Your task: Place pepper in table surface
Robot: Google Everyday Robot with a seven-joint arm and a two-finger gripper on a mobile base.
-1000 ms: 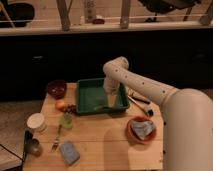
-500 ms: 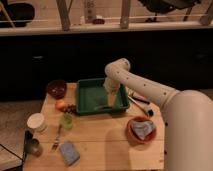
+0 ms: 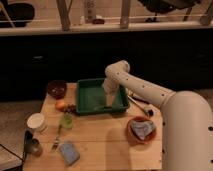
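Observation:
The dark green tray (image 3: 88, 86) sits at the back middle of the light wooden table surface (image 3: 105, 142). My white arm comes in from the right and bends down into the tray. My gripper (image 3: 108, 98) hangs low over the tray's right half. A slim pale yellow-green streak, which looks like the pepper (image 3: 101, 107), lies on the tray floor just below and left of the gripper. I cannot tell whether the gripper touches it.
A dark red bowl (image 3: 56, 89), an orange fruit (image 3: 60, 105), a light-green cup (image 3: 66, 120) and a white cup (image 3: 36, 122) stand at the left. A fork (image 3: 55, 143) and blue sponge (image 3: 69, 152) lie in front. An orange bowl with a cloth (image 3: 142, 129) sits right.
My gripper has sunk a little lower into the tray. Nothing else has moved.

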